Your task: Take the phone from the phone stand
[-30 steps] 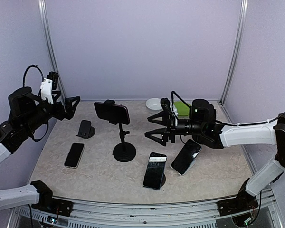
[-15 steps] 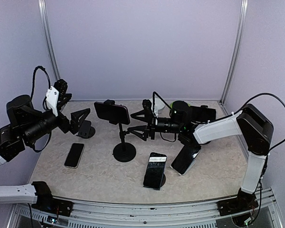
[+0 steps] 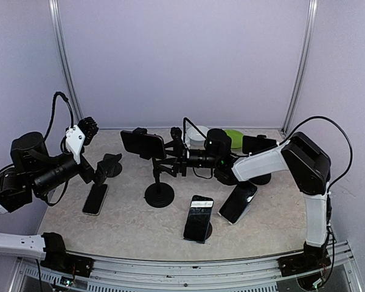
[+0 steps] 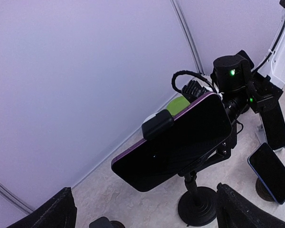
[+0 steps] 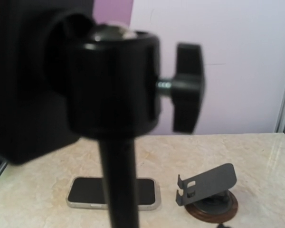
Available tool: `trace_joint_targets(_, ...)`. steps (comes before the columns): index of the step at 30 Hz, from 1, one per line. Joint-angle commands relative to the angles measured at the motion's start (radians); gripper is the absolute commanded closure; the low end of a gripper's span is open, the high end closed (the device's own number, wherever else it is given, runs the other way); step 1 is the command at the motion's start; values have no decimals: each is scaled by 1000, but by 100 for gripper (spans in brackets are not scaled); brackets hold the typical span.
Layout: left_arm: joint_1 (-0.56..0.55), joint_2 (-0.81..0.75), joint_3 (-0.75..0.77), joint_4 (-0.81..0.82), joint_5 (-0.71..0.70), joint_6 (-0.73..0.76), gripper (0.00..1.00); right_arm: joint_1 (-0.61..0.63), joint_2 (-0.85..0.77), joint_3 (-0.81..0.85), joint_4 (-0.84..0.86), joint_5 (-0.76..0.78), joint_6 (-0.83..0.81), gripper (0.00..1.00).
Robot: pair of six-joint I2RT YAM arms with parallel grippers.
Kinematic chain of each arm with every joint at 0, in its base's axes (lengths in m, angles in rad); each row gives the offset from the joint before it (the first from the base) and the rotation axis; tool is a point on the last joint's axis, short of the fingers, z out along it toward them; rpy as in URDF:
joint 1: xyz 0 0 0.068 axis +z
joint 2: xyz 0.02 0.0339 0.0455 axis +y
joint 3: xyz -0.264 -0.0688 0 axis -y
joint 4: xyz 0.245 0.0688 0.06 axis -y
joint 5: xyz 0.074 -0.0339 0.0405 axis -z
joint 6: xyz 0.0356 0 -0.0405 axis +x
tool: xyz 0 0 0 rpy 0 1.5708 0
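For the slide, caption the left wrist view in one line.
Phone clamped sideways in its black stand, framed by the open left gripper, right arm behind.

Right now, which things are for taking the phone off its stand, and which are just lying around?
For the job: phone in the clamp; tall stand; right gripper at its pole.
Just lying about: flat phone; small empty stand; two propped phones; white bowl; green thing.
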Motion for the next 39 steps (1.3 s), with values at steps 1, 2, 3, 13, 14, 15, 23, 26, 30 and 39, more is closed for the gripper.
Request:
trace_joint_targets(1,-25,23,-19,-22,-68,69,1,21,43,60,3,-17,21,35)
trace_joint_targets(2,-31,28,-21,-22,-79,76,1,24,49,69,-3,-18,20,35)
trace_joint_targets(3,-39,30,-23,-19,-89,91,1,26,56,78,-9,-18,18,36)
trace_joint_targets(13,-153,81,-84,18,-250,300,1,37,83,119,-42,6,15,60)
trace_joint_targets(14,-155,81,-92,32,-249,319,1,37,83,122,-48,3,14,64)
trace_joint_targets(15,-155,83,-96,40,-249,338,1,37,82,123,-53,-4,14,69)
trace_joint_targets(23,-176,131,-122,158,-314,511,1,37,70,133,-104,-17,0,100)
trace_joint_targets(26,-200,154,-154,242,-371,626,1,37,63,129,-112,-37,-8,100)
trace_joint_targets(30,-203,175,-175,352,-394,741,1,37,58,118,-105,-40,-3,100)
trace_joint_targets(39,-195,234,-207,555,-412,927,1,37,47,97,-97,-54,0,100)
